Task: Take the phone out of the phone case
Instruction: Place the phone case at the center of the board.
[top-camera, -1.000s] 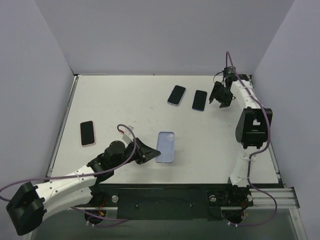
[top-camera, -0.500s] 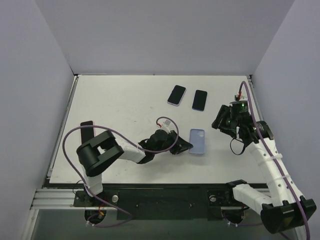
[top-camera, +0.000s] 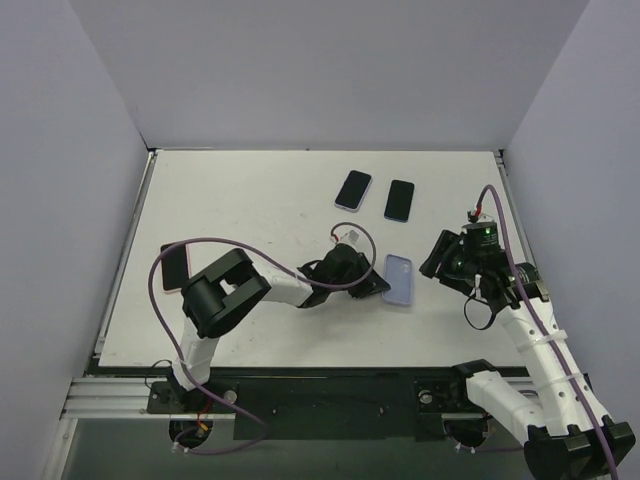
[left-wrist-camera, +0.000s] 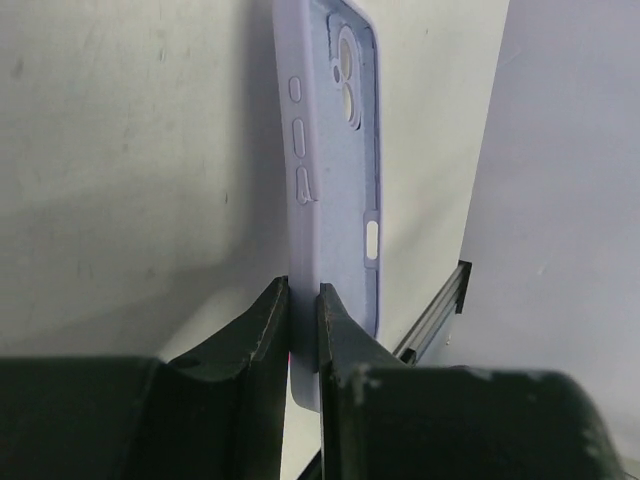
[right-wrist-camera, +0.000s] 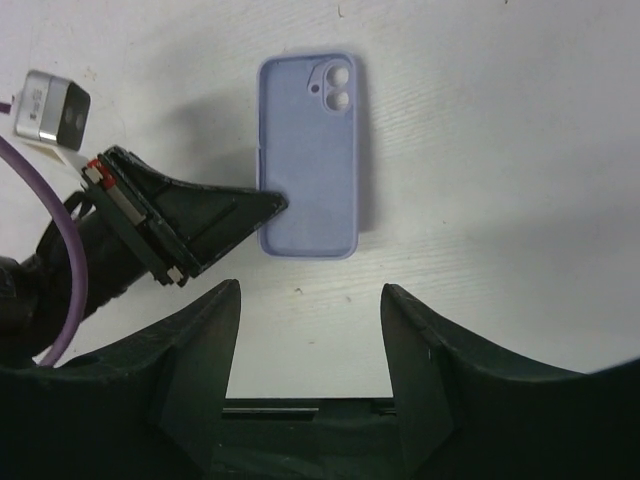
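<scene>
The lavender phone case (top-camera: 399, 279) is held just above the white table, right of centre. My left gripper (top-camera: 374, 285) is shut on its left edge. The left wrist view shows the two black fingers (left-wrist-camera: 268, 335) pinching the case (left-wrist-camera: 335, 170) near its lower corner. My right gripper (top-camera: 438, 262) is open and empty, hovering just right of the case. In the right wrist view its jaws (right-wrist-camera: 310, 295) stand wide apart, with the case (right-wrist-camera: 308, 160) and the left gripper (right-wrist-camera: 262, 208) below them. The camera cutouts look pale like the table; I see no phone inside the case.
Two dark phones (top-camera: 352, 190) (top-camera: 399, 200) lie at the back of the table. A pink-edged phone (top-camera: 172, 268) lies at the left, partly behind the left arm's cable. The right table edge is close behind the right arm.
The left gripper has carried the case from the near middle rightward across the table. The right arm has swung from the far back corner down beside the case.
</scene>
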